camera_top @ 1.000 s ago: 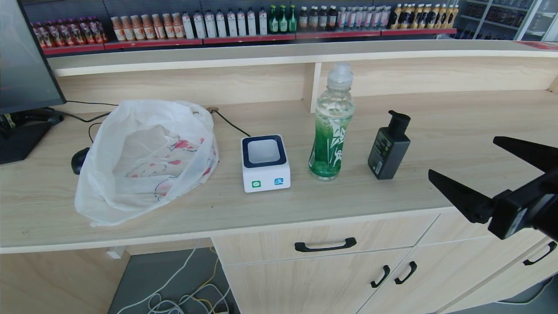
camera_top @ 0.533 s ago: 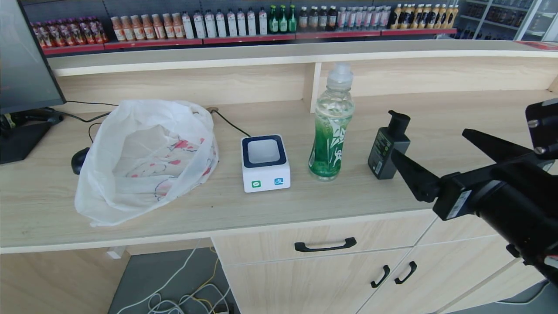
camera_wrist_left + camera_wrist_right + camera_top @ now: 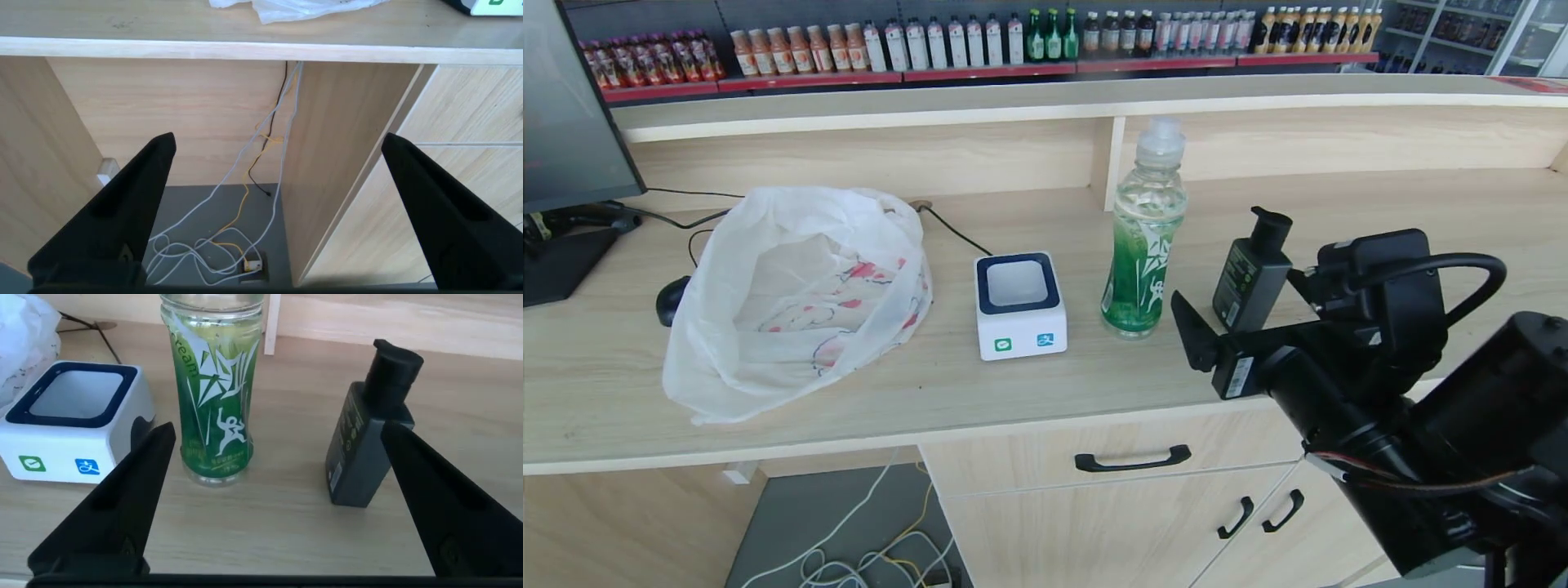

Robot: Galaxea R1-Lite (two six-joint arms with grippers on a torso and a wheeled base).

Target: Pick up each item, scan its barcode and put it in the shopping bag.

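A tall green drink bottle [image 3: 1142,245] [image 3: 214,392] and a black pump bottle [image 3: 1250,278] [image 3: 368,433] stand upright side by side on the wooden counter [image 3: 915,384]. To their left sit the white barcode scanner [image 3: 1019,304] [image 3: 73,416] and the open white shopping bag [image 3: 792,294] [image 3: 24,335]. My right gripper [image 3: 1232,287] [image 3: 278,433] is open, low over the counter's front edge, just in front of both bottles and holding nothing. My left gripper [image 3: 279,139] is open and empty, below the counter's front edge, facing the gap under the counter.
A monitor [image 3: 572,122] and a black mouse [image 3: 671,300] are at the counter's left end. A raised shelf with an upright divider [image 3: 1107,163] runs behind the bottles. Drawers with black handles [image 3: 1131,461] are below, and loose cables [image 3: 245,204] hang under the counter.
My right gripper has moved in from the right edge of the head view, leftward and forward, to just in front of the two bottles. Bottles, scanner and bag have stayed put.
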